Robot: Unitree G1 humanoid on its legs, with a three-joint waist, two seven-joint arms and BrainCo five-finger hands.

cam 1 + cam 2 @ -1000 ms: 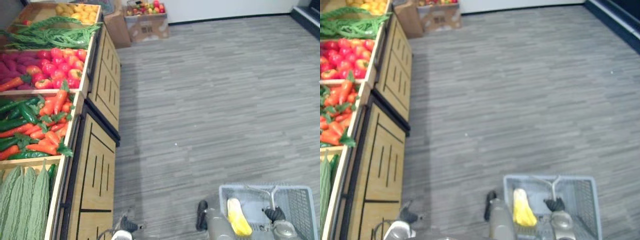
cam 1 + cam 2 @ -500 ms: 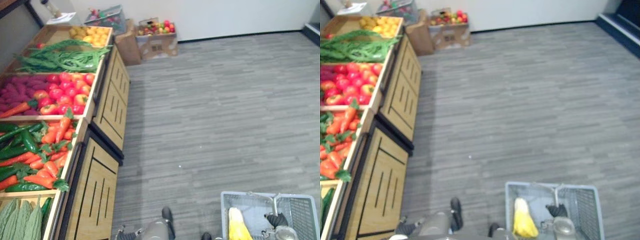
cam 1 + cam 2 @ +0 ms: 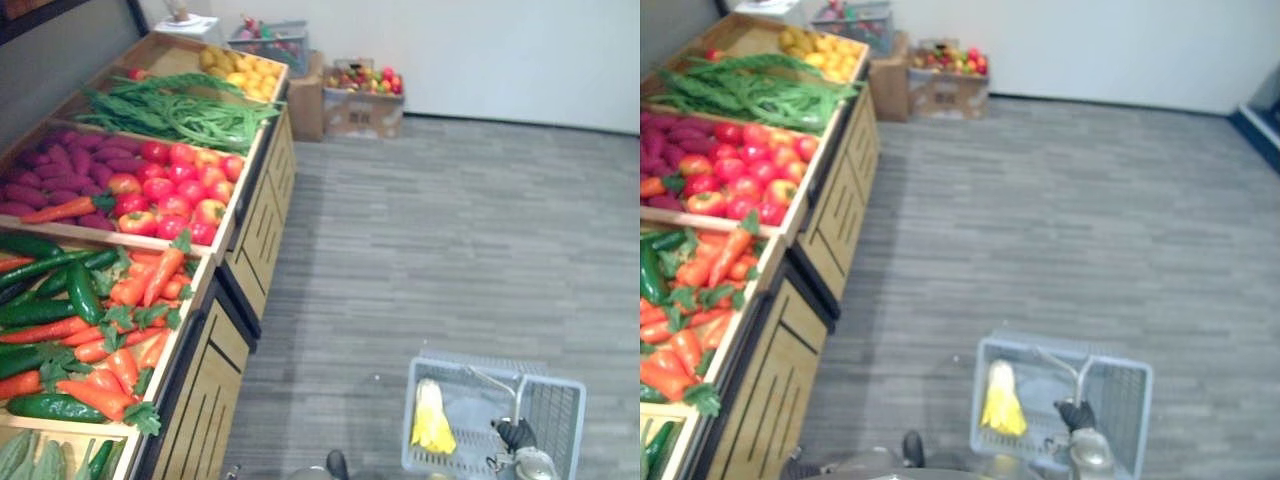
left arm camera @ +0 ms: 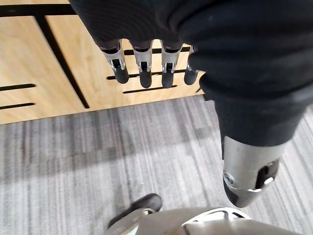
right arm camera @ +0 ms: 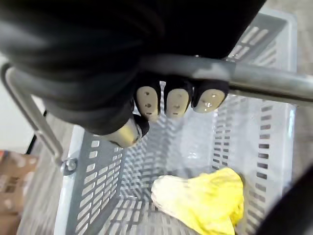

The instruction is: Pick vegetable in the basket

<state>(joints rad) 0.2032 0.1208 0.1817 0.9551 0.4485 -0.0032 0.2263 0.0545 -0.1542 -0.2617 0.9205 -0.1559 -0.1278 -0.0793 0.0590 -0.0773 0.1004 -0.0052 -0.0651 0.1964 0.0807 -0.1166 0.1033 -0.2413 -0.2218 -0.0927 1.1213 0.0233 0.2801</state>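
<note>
The wooden produce stand point(image 3: 262, 230) carries, from its near end to its far end, bins of bitter gourds point(image 3: 20, 455), carrots point(image 3: 150, 285) mixed with cucumbers point(image 3: 82, 292), tomatoes point(image 3: 185, 190) beside purple sweet potatoes point(image 3: 45, 175), green beans point(image 3: 180, 110), and yellow fruit point(image 3: 245, 72). On the grey plank floor point(image 3: 450, 240), just past the stand's far end, sit cardboard boxes point(image 3: 362, 110), one filled with mixed fruit.

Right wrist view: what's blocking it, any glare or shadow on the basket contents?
Right wrist view: the right hand, curled round the basket handle, hides much of the basket; yellow vegetable evenly lit, no glare. Left eye view: stand shades the floor beside it.
</note>
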